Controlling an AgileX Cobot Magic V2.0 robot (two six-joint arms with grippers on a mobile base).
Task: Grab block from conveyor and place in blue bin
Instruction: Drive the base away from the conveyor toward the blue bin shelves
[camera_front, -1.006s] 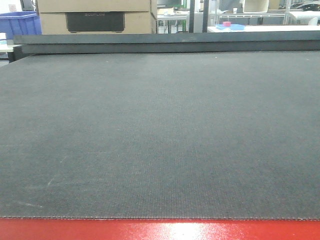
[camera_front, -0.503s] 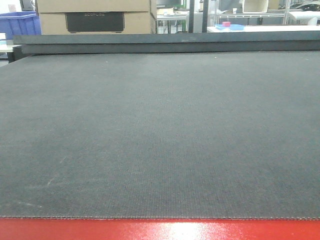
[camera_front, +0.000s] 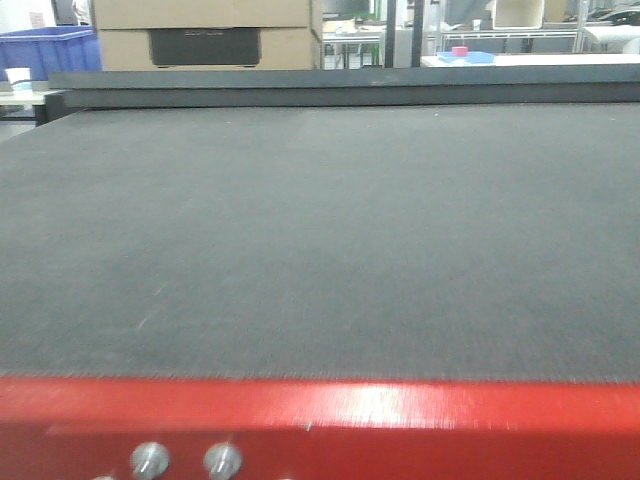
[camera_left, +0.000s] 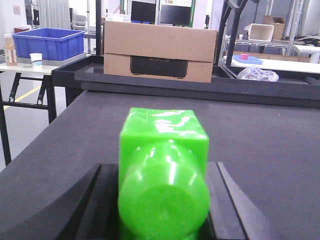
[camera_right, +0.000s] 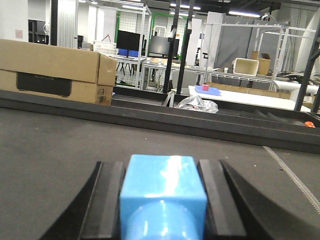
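Observation:
The conveyor (camera_front: 320, 230) is a wide dark grey woven belt with a glossy red frame (camera_front: 320, 410) along its near edge; no gripper or block shows in the front view. In the left wrist view my left gripper (camera_left: 162, 172) is shut on a glossy green block (camera_left: 162, 145), just above the belt (camera_left: 265, 145). In the right wrist view my right gripper (camera_right: 162, 172) is shut on a light blue block (camera_right: 162, 187), black fingers (camera_right: 107, 200) pressed to its sides. The blue bin (camera_left: 47, 42) stands on a side table beyond the belt's far left corner (camera_front: 45, 50).
A cardboard box (camera_front: 205, 35) sits behind the belt's raised dark far rail (camera_front: 350, 85). Beside the bin are a paper cup (camera_left: 35, 58) and a bottle (camera_left: 8, 49). A crumpled plastic bag (camera_left: 257, 74) lies at the back right. Two metal knobs (camera_front: 150, 460) stud the red frame.
The front view has shifted: the red frame now fills more of the picture's bottom, two knobs have come into sight, and the box and bin sit further right.

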